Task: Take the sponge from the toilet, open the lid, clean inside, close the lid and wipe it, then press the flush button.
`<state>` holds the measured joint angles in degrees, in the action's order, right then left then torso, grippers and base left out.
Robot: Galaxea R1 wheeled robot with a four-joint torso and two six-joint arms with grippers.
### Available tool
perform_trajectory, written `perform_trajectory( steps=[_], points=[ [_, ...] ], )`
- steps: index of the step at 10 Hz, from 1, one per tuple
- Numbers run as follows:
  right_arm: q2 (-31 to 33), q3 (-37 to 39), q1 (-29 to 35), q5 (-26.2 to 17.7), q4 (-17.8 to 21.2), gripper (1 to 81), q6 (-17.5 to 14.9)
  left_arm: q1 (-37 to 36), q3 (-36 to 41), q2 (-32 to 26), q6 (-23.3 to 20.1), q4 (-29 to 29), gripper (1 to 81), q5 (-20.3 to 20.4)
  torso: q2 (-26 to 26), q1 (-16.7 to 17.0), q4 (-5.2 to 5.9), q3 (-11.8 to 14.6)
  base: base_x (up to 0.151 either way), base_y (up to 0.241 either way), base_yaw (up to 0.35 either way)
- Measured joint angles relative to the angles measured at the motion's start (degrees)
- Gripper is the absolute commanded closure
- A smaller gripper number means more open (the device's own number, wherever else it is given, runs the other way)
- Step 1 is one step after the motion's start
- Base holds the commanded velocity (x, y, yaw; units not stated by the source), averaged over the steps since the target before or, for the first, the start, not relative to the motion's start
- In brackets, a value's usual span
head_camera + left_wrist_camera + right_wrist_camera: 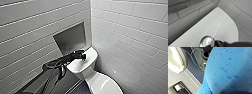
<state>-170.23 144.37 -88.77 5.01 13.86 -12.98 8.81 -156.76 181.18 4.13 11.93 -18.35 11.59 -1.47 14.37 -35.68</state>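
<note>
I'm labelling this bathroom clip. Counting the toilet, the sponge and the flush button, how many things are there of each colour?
White: 1, toilet
Blue: 1, sponge
Shiny silver: 1, flush button
Total: 3

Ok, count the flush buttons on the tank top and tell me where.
1. The round chrome flush button sits in the toilet's white tank top, with the left hand right beside it. The hand covers part of the top.
</note>
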Motion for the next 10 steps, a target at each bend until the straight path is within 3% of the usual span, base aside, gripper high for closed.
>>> perform_trajectory(
  steps=[5,10],
  points=[
    [0.0,0.0,0.2,0.4,0.0,81.1,0.0,-0.6,-3.7,1.2,0.0,-2.4,81.1,1.9,0.0,0.0,0.00,-3.2,0.000,0.000,0.000],
    [0.0,0.0,0.2,0.4,0.0,81.1,0.0,-0.6,-5.2,1.2,0.0,-4.5,81.1,2.5,0.0,0.0,0.00,-3.2,0.000,0.000,0.000]
  ],
)
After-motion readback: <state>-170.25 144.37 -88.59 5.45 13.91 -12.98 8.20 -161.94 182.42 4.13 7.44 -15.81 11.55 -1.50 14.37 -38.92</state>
